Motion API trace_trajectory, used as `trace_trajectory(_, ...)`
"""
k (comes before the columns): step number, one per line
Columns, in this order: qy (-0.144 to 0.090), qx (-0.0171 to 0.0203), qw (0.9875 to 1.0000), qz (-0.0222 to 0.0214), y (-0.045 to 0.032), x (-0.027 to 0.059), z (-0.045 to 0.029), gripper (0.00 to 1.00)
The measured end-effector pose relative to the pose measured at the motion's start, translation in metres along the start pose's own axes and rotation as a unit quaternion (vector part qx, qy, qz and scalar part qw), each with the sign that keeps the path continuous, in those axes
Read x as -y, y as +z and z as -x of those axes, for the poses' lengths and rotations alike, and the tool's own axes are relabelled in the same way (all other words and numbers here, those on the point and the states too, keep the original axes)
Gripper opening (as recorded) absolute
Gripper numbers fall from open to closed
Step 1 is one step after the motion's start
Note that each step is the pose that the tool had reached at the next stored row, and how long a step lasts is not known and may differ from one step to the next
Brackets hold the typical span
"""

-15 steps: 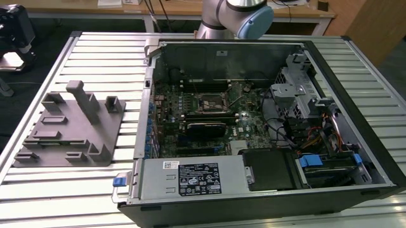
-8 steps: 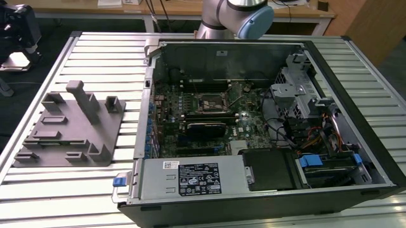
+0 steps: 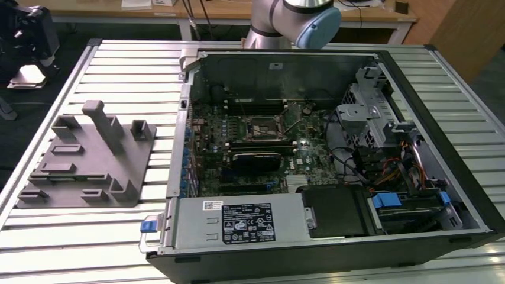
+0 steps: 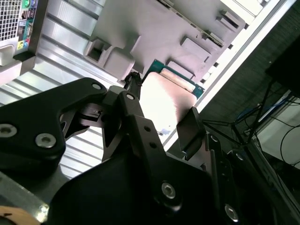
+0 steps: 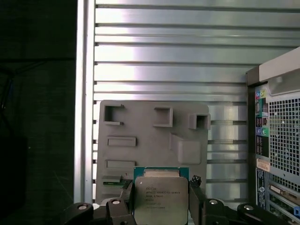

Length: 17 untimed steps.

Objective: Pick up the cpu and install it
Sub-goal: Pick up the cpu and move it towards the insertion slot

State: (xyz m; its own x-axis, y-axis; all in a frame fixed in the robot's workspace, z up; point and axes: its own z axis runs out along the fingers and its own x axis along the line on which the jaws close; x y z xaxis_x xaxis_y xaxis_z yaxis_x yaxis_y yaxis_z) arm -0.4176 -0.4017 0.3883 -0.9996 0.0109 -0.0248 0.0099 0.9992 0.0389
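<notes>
Holding: the tool (image 5: 161, 182) is clamped on the cpu (image 5: 161, 199), with its dark fingers (image 5: 197, 199) pressed against two opposite edges of the chip.
Cpu: a flat square with a silvery metal top and a green rim. Its metal face is turned toward the first wrist view. In the second wrist view the cpu (image 4: 164, 96) sits between the same two fingers.
Fixture: a grey moulded fixture (image 5: 152, 136) with pockets and raised tabs lies on the desk. In both wrist views it is seen past the cpu. How far the chip hangs from it cannot be told.
Desk: a slatted metal desk (image 3: 118, 71) carries the fixture and the computer case.
Case: an open computer case (image 3: 442, 136) lies on its side, to the exterior view's right of the fixture, with the motherboard exposed.
Socket: a dark socket with a metal frame (image 3: 264, 129) sits near the middle of the board, and a black card (image 3: 256, 160) lies just beside it.
Arm: the arm (image 3: 304, 21), grey with a blue cap, rises beyond the case.
</notes>
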Motion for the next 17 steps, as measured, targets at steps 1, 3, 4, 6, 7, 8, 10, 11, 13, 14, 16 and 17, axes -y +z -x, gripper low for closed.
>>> trace_trajectory(1,0.0,0.0,1.0,0.0,0.0,0.0,0.0015,0.55)
trace_trajectory(3,0.0,0.0,1.0,0.0,0.0001,0.0,0.0043,0.55)
trace_trajectory(4,0.0,0.0,1.0,0.0,0.0002,0.0,0.0058,0.55)
trace_trajectory(6,0.0,0.0,1.0,0.0,0.0002,-0.0001,0.0087,0.55)
trace_trajectory(7,0.0,0.0,1.0,0.0,0.0002,-0.0001,0.0102,0.55)
trace_trajectory(8,0.0,0.0,1.0,0.0,0.0003,-0.0001,0.0119,0.55)
trace_trajectory(10,0.0,0.0,1.0,0.0,0.0004,-0.0001,0.0152,0.55)
trace_trajectory(11,0.0,0.0001,1.0,0.0,0.0005,-0.0002,0.017,0.55)
trace_trajectory(13,0.0,0.0,1.0,0.0,0.0005,-0.0002,0.0209,0.55)
trace_trajectory(14,0.0,0.0,1.0,0.0,0.0006,-0.0002,0.023,0.55)
trace_trajectory(16,0.0,0.0,1.0,0.0,0.0006,-0.0003,0.0272,0.55)
trace_trajectory(17,0.0,0.0,1.0,0.0,0.0007,-0.0003,0.0292,0.55)
